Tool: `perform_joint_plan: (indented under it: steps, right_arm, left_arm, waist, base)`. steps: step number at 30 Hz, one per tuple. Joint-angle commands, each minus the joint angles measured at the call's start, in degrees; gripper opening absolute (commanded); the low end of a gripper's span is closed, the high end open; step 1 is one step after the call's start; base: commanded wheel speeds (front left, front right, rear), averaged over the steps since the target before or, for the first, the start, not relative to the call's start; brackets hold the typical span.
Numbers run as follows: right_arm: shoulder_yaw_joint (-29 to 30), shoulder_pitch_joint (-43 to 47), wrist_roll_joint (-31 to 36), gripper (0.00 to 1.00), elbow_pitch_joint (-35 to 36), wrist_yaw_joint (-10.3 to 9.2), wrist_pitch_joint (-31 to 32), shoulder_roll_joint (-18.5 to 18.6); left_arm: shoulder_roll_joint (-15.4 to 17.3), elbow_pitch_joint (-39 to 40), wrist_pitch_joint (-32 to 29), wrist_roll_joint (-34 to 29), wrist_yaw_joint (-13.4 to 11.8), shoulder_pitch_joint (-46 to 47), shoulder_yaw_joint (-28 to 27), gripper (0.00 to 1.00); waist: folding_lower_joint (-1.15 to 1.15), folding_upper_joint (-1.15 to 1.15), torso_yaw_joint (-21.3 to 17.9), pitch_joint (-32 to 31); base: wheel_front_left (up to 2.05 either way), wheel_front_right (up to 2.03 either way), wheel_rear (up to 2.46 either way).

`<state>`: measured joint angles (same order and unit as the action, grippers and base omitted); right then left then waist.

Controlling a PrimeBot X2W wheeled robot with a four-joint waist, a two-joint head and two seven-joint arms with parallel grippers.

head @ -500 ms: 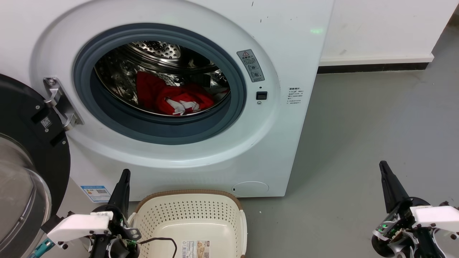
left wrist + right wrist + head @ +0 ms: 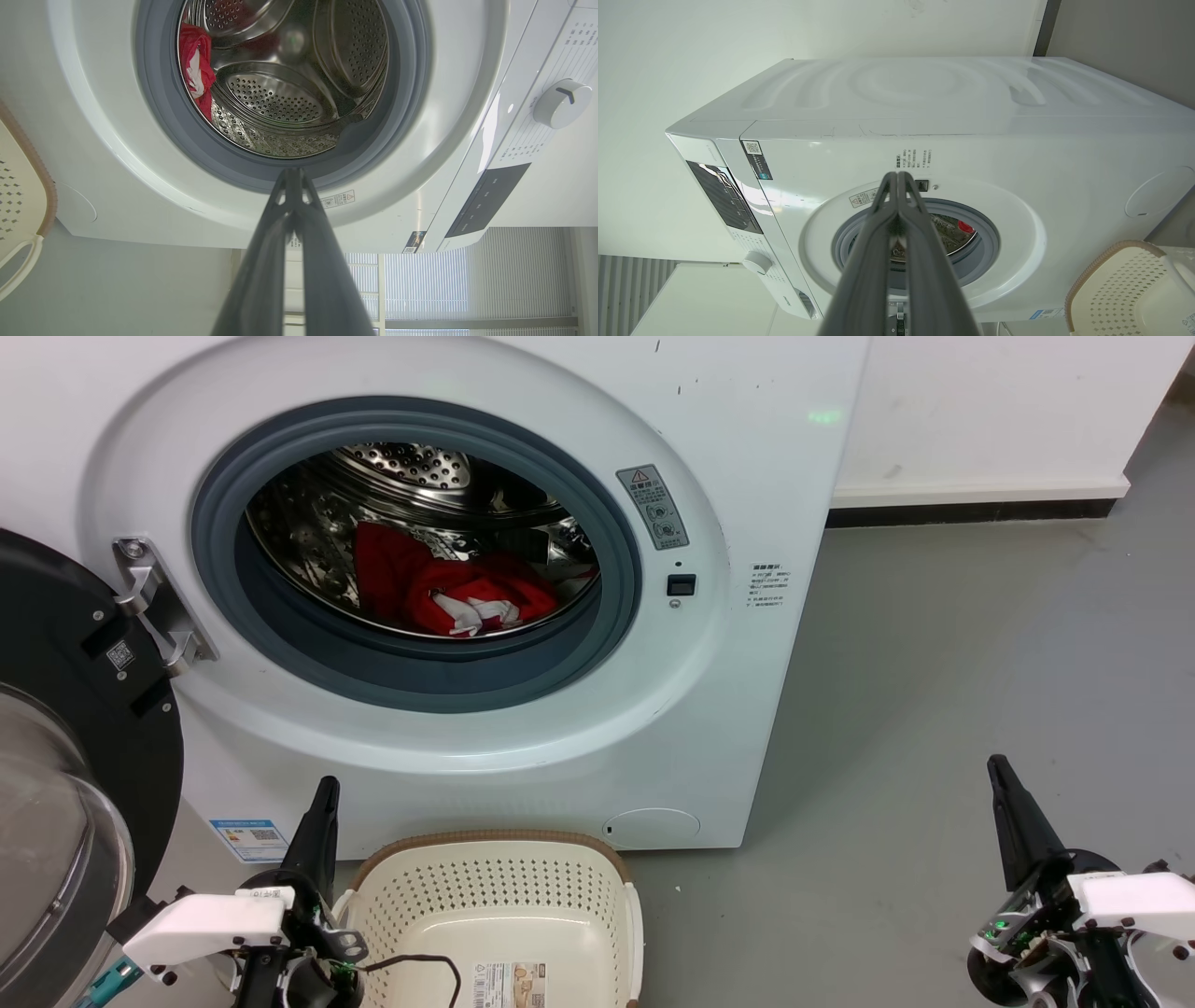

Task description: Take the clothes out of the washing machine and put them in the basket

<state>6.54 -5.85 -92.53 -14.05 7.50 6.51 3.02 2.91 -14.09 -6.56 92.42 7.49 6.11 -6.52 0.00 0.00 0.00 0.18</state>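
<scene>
The white washing machine stands with its porthole open. Inside the steel drum lie the clothes: red fabric with a white-trimmed piece at the front. The left wrist view catches the clothes at the drum's left side; the right wrist view shows a red patch of the clothes. The cream basket sits on the floor below the porthole, with nothing in it but a label. My left gripper is shut and bare beside the basket's left rim. My right gripper is shut and bare, far right over the floor.
The machine's black-rimmed glass door hangs open at the left, close to my left arm. Grey floor stretches to the right of the machine. A white wall with a dark skirting runs behind.
</scene>
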Motion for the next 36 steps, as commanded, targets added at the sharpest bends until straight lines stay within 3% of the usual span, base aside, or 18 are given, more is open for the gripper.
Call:
perform_joint_plan:
  steps: [1,9,10,24,36]
  right_arm:
    - [-0.03,-0.82,0.25,0.00,-0.08,-0.02,0.02,-0.22]
    - [-0.03,-0.82,0.25,0.00,-0.08,-0.02,0.01,-0.22]
    - [0.00,0.02,0.00,1.00,-0.06,0.00,0.00,0.00]
    - [-2.05,1.57,4.10,1.00,1.64,0.00,-3.49,-0.04]
    - [-2.64,2.64,18.04,1.00,5.10,0.00,-6.52,-0.05]
  left_arm:
    - [-0.10,0.05,-0.08,-0.01,0.15,0.30,-0.16,0.00]
    - [-0.10,0.05,-0.08,-0.01,0.15,0.30,-0.16,0.00]
    - [0.00,-0.08,0.01,0.00,0.00,-0.02,0.01,1.00]
    - [-0.04,0.94,3.52,-4.11,-0.01,-0.13,2.39,1.00]
    - [-0.03,4.02,6.55,-15.61,-0.01,0.04,3.00,1.00]
  waist:
    - [0.00,0.00,0.00,0.00]
    - [0.00,0.00,0.00,0.00]
    - [0.00,0.00,0.00,0.00]
    - [0.00,0.00,0.07,0.09]
    - [0.00,0.00,0.30,0.10]
  base:
    - [0.00,0.00,0.00]
    - [0.00,0.00,0.00]
    - [0.00,0.00,0.00]
    - [0.00,0.00,0.00]
    - [0.00,0.00,0.00]
